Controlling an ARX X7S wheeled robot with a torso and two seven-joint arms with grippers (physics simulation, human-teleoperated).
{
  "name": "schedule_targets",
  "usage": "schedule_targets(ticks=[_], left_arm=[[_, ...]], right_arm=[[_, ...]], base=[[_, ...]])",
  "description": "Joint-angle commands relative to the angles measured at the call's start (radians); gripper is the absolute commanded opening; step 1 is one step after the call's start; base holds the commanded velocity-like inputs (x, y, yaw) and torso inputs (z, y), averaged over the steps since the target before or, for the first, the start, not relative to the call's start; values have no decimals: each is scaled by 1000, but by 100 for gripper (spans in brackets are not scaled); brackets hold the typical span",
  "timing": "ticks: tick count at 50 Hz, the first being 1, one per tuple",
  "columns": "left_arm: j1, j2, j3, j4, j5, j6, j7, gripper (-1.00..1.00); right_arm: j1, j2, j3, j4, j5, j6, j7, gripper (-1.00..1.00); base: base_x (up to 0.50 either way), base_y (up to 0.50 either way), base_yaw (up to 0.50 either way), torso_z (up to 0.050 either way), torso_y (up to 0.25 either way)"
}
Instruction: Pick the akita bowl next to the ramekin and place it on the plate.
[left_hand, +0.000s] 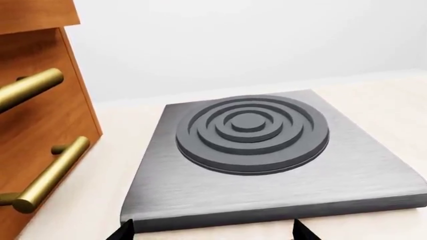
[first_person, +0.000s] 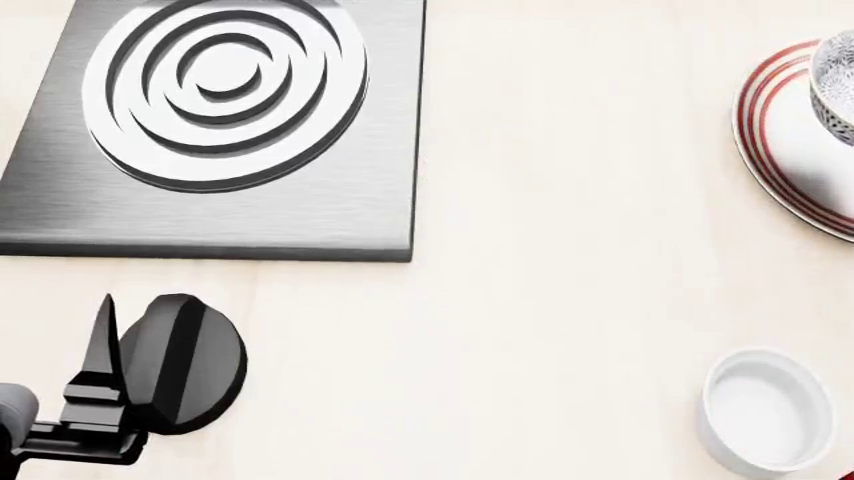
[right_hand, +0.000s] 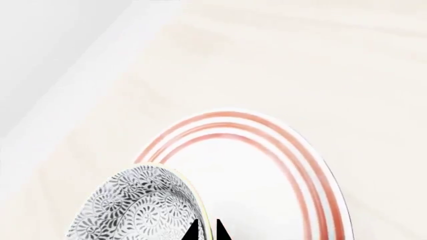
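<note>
The akita bowl hangs over the plate, rim pinched in the right jaws; left jaws spread empty.

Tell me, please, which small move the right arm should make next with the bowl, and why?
Probably lower it a little and then open the right tool. Its fingers appear to pinch the rim of the akita bowl, which is already over the plate with red rings. The ramekin stands alone on the counter. Whether the bowl touches the plate yet, I cannot tell.
</note>
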Motion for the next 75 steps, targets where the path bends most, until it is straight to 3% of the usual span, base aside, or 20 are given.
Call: schedule_targets(ticks=[1,16,75], left_arm=[[0,-1,1,-15,1,11,0,100],[7,-4,0,-22,-2,25,2,100],[-1,-14,6,-33,-8,29,-13,100]], right_arm=[[-6,-2,88,-1,-59,-23,-20,-100],[-24,-8,183,-1,-118,-61,-45,-100],[-90,-18,264,-1,-201,-74,-71,-100]], base=[[0,0,0,0,0],[0,0,0,0,0],[0,0,0,0,1]])
